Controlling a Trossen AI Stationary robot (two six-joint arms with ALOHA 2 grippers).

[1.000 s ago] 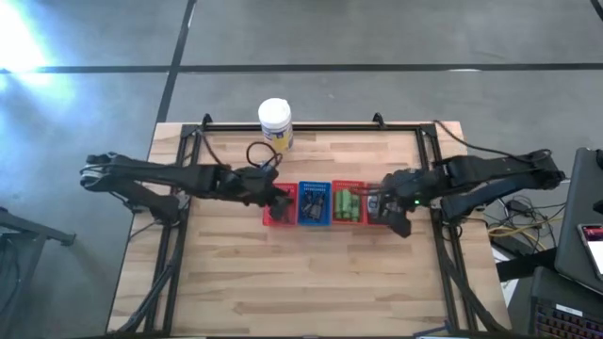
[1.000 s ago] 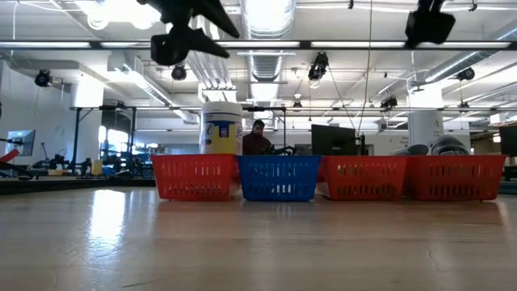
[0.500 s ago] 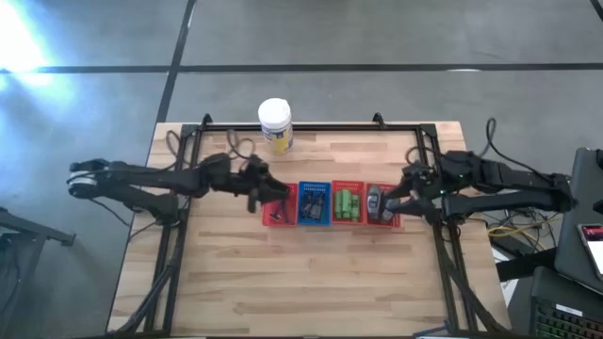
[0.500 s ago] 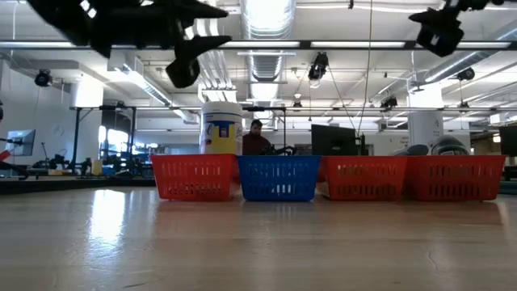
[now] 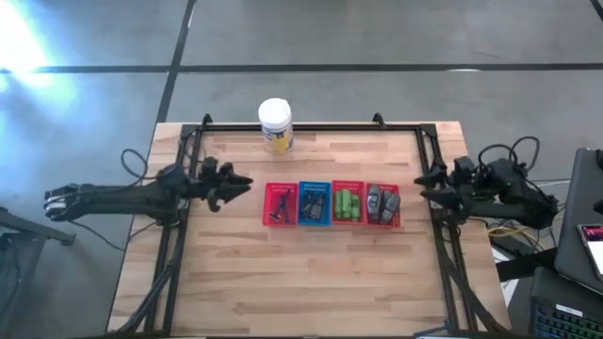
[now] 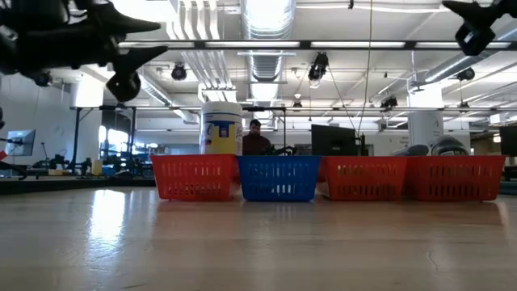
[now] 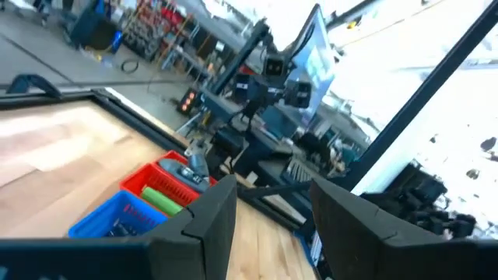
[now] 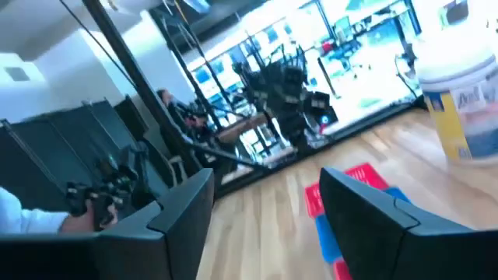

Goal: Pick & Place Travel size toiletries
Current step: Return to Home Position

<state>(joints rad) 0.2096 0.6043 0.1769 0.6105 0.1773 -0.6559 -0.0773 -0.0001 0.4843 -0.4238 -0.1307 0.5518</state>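
The travel size toiletries lie sorted in a row of four mesh baskets mid-table. A thin dark stick lies in the left red basket (image 5: 279, 204), dark tubes in the blue basket (image 5: 315, 203), green bottles (image 5: 349, 204) in the third and grey bottles (image 5: 382, 201) in the right red basket. My left gripper (image 5: 241, 183) hangs open and level, left of the row and above the table, with nothing between its fingers (image 7: 210, 214). My right gripper (image 5: 426, 188) hangs open and level, right of the row, also with nothing in it (image 8: 264, 210).
A white jar with a yellow label (image 5: 275, 123) stands at the table's far edge, behind the left baskets. A black frame rail (image 5: 311, 127) runs round the table. Bare wood lies in front of the baskets (image 6: 279, 178). A person sits in the room beyond (image 6: 257, 139).
Both arms have drawn back from the baskets. My left gripper has gone toward the table's left edge and my right gripper toward the right edge, each rising a little. Both have tipped up from pointing down into the baskets to pointing level. The toiletries stay in the baskets.
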